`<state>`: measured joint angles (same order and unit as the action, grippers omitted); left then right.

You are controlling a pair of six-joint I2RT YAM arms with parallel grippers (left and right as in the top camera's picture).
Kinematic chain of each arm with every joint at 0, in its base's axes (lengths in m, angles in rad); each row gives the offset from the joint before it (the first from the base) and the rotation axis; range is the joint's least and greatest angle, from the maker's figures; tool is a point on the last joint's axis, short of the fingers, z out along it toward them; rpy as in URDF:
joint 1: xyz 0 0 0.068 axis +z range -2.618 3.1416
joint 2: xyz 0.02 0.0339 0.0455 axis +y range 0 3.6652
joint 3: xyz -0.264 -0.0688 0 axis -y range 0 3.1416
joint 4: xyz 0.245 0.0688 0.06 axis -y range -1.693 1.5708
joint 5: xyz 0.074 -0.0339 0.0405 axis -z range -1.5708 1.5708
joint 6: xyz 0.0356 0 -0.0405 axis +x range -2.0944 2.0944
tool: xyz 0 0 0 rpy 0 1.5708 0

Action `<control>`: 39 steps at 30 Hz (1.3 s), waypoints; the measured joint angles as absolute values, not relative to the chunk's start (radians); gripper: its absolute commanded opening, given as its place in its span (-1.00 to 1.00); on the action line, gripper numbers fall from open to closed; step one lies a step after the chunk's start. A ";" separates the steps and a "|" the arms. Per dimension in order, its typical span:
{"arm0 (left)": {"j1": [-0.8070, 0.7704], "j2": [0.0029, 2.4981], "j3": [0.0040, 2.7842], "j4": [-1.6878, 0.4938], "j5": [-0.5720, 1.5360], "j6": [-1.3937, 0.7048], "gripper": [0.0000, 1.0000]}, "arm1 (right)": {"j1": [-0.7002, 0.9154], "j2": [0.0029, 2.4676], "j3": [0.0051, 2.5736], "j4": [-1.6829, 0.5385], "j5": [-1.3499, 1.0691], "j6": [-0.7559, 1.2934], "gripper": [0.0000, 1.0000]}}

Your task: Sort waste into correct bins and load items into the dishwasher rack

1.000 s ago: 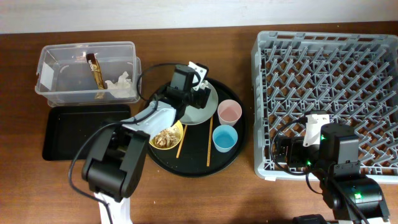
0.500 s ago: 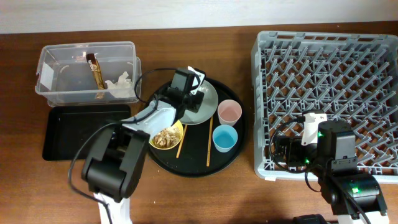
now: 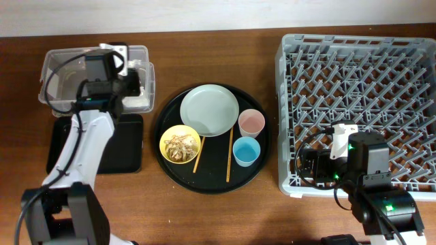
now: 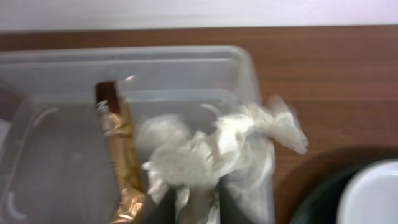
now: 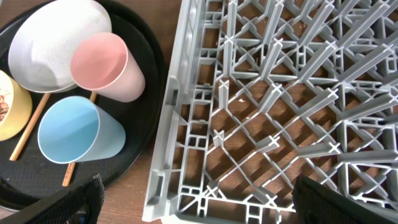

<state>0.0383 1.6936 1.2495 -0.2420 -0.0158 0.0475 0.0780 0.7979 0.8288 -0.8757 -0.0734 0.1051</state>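
My left gripper point(image 3: 131, 84) hangs over the right end of the clear tub point(image 3: 61, 62), shut on a crumpled white tissue point(image 4: 211, 149) that bulges out ahead of its fingers point(image 4: 160, 208). A brown-and-gold wrapper point(image 4: 115, 143) lies in the tub beside it. The pale green plate point(image 3: 210, 110), yellow bowl point(image 3: 181, 145) of food scraps, pink cup point(image 3: 251, 123), blue cup point(image 3: 246, 152) and two chopsticks point(image 3: 229, 156) sit on the round black tray point(image 3: 211, 182). My right gripper point(image 5: 199, 205) is open over the front left corner of the grey rack point(image 3: 361, 68).
The shallow black rectangular tray point(image 3: 129, 144) lies just in front of the tub, partly under my left arm. The rack's near wall point(image 5: 177, 149) stands right beside the round tray, close to the cups.
My left arm has swung left from above the green plate to the clear tub; the plate now shows bare. The right arm has not moved.
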 measured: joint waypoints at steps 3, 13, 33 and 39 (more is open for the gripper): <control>0.070 1.728 1.250 -0.216 -0.022 0.049 0.10 | 0.078 0.798 0.829 -0.876 -0.073 0.105 0.97; -0.093 1.552 1.258 -0.672 0.049 -0.010 0.99 | 0.078 0.798 0.830 -0.876 -0.073 0.105 0.97; -0.543 1.665 0.991 -0.583 -0.064 -0.155 -0.11 | 0.078 0.798 0.830 -0.876 -0.073 0.105 0.97; -0.543 1.679 0.989 -0.535 -0.065 -0.158 -0.55 | 0.078 0.798 0.830 -0.876 -0.073 0.105 0.97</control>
<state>-0.5434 1.6794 0.9890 -0.5350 -0.0647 -0.1581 0.0780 0.7979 0.8295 -0.8757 -0.0731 0.1055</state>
